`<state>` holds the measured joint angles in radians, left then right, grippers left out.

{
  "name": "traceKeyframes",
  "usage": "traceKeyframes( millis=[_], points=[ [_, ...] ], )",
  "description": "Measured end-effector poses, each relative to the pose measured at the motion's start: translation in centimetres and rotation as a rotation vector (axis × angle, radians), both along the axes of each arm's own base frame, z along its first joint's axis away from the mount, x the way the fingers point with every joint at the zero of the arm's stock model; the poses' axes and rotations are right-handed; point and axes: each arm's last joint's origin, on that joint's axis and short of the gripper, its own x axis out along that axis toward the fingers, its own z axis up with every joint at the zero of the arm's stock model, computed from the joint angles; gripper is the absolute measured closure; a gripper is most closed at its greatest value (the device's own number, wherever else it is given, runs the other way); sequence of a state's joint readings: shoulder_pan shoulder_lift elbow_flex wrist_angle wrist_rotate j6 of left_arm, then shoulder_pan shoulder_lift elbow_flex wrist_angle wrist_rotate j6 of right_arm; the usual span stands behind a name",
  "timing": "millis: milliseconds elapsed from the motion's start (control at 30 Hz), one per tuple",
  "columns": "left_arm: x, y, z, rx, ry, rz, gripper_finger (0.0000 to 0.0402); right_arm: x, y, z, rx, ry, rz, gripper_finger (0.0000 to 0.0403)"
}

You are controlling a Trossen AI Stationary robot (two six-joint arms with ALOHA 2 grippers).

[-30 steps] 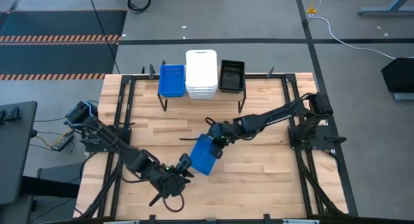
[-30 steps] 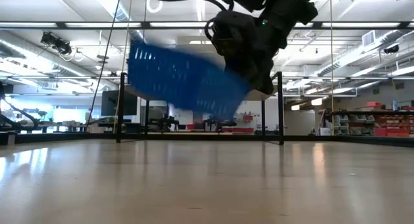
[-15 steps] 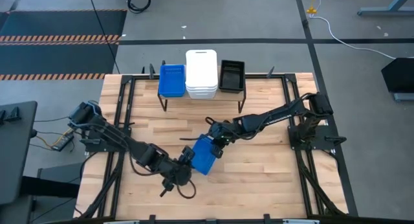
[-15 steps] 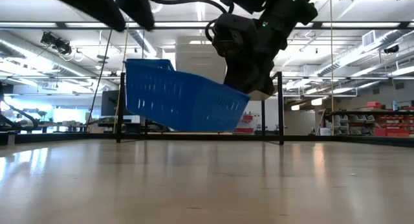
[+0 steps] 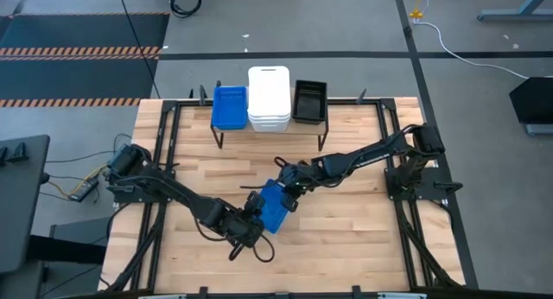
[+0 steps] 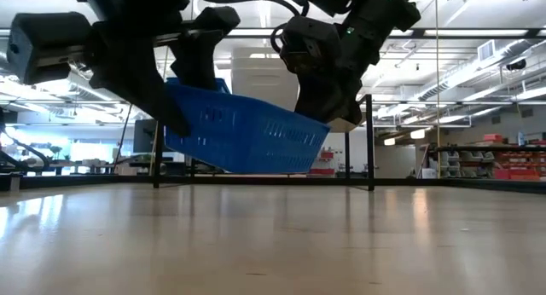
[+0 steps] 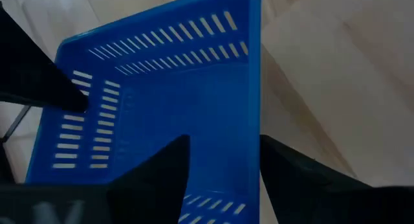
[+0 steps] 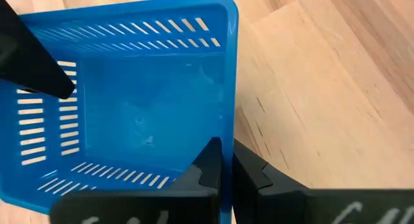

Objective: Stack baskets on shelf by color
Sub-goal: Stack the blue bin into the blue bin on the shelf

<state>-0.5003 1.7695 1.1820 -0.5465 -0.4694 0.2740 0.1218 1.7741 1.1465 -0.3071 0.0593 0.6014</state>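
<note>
The shelf point(image 5: 321, 126) stands at the far edge of the desk point(image 5: 346, 221), with three basket stacks point(image 5: 269, 98) side by side on it. Nearer the middle, one basket point(image 5: 273, 207) hangs tilted above the desk between the arms: the left claw point(image 5: 253, 219) at its near-left end, the right claw point(image 5: 289, 185) at its far-right rim.

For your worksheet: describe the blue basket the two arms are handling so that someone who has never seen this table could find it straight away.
Start at the shelf at the table's far edge, which carries blue, white and black baskets. Come toward the table's middle, where the right gripper and left gripper meet. The blue basket between them is the only one off the shelf, held tilted above the tabletop.
</note>
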Motion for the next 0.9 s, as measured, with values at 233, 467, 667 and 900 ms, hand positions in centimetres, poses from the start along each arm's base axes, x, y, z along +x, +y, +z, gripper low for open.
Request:
traceKeyframes(
  millis=[233,467,667,900],
  points=[
    [-0.2,-0.2,-0.1,-0.038,0.0,0.05,0.029,0.0,0.1,0.0,-0.009,0.0,0.015,0.0382],
    [-0.2,-0.5,-0.1,-0.144,0.022,0.059,0.0392,0.5,0.2,0.5,-0.091,-0.081,0.125,0.0356],
    [-0.4,-1.0,-0.1,-0.181,0.035,0.047,0.0397,1.3,0.3,1.3,-0.175,-0.199,0.221,0.0304],
    [-0.9,-1.6,-0.1,-0.21,0.04,0.058,0.0399,2.3,0.5,2.7,-0.236,-0.372,0.282,0.0248]
  ],
)
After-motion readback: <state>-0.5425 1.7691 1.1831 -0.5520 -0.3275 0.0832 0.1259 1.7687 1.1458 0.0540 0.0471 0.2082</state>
